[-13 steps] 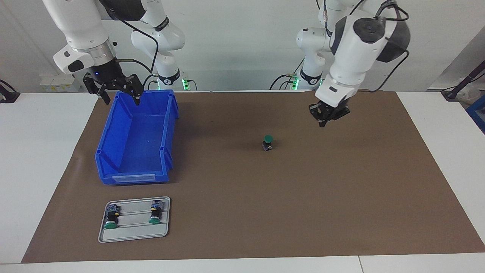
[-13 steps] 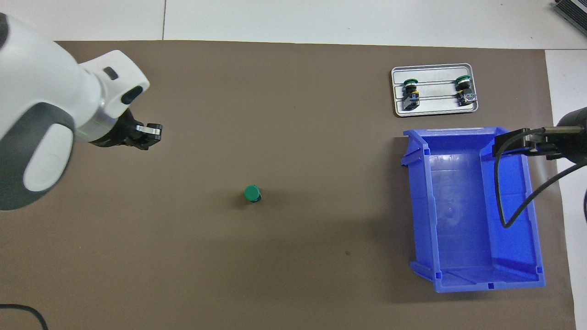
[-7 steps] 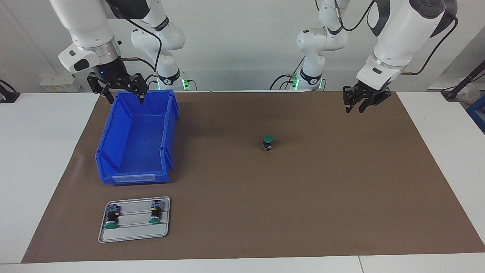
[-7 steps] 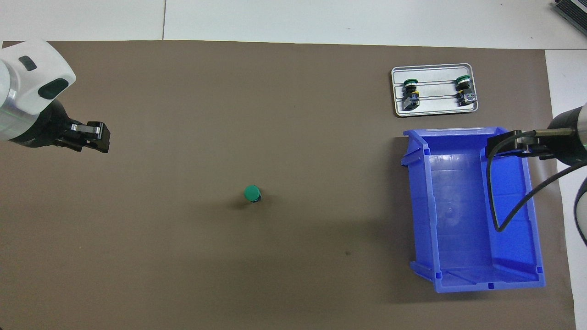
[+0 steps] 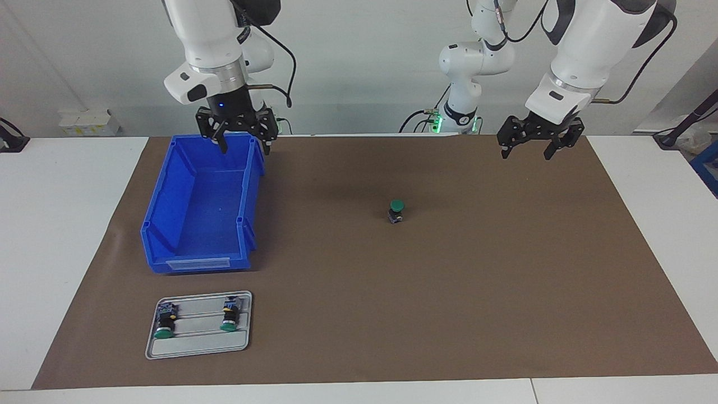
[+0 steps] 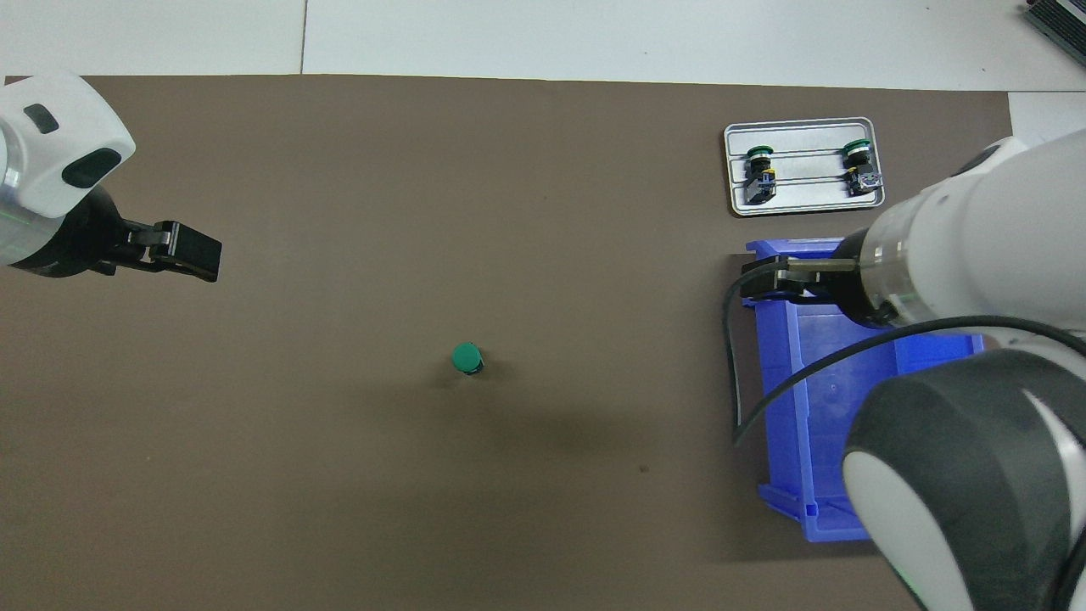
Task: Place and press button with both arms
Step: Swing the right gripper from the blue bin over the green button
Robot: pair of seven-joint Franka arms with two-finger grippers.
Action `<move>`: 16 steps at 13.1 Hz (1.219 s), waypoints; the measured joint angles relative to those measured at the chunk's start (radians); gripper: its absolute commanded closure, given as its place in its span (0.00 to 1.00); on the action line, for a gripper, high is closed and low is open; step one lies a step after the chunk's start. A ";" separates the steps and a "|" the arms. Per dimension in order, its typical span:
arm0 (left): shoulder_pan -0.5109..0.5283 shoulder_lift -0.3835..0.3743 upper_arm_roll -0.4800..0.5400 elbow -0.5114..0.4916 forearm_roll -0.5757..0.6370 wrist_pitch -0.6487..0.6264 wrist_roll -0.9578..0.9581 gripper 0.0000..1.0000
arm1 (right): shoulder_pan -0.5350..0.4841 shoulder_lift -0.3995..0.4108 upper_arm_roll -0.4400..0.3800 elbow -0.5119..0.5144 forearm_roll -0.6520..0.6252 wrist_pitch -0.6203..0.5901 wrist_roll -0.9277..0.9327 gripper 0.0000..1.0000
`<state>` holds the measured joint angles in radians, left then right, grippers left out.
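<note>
One button stands upright, green cap up, on the brown mat near the table's middle; it also shows in the overhead view. Two twin buttons lie on a grey tray. My left gripper is open and empty, raised over the mat toward the left arm's end, well apart from the standing button; it also shows in the overhead view. My right gripper is open and empty, by the blue bin's inner corner at the tray end. In the overhead view my right gripper shows too.
The blue bin sits at the right arm's end of the mat, seen partly under the right arm in the overhead view. The grey tray lies farther from the robots than the bin.
My left gripper has drawn away from the button toward the left arm's end and spread its fingers. My right gripper has moved across the bin's tray end toward the table's middle.
</note>
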<state>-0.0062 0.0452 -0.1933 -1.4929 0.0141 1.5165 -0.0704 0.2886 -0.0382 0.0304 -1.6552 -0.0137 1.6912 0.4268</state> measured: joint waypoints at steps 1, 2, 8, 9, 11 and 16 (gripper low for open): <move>0.000 -0.004 0.000 0.000 0.000 0.000 0.000 0.00 | 0.035 0.007 0.000 -0.001 0.000 0.003 0.056 0.03; 0.000 -0.006 0.000 0.000 0.000 0.000 0.000 0.00 | 0.066 0.017 0.001 -0.001 0.000 0.005 0.103 0.03; 0.002 -0.009 0.006 -0.015 0.000 -0.001 -0.001 0.00 | 0.269 0.149 0.002 0.022 -0.002 0.128 0.394 0.03; 0.004 -0.011 0.008 -0.022 0.000 -0.001 -0.001 0.00 | 0.306 0.193 0.002 0.049 -0.003 0.139 0.445 0.03; 0.008 -0.014 0.009 -0.029 0.000 -0.002 -0.001 0.00 | 0.359 0.276 0.002 0.097 -0.015 0.159 0.534 0.03; 0.027 -0.019 0.010 -0.033 0.000 -0.002 -0.001 0.00 | 0.436 0.430 0.000 0.150 -0.053 0.269 0.737 0.03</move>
<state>0.0207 0.0267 -0.1830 -1.5258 0.0141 1.5140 -0.0716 0.7246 0.3916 0.0306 -1.5050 -0.0663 1.9601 1.1637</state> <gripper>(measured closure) 0.000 0.031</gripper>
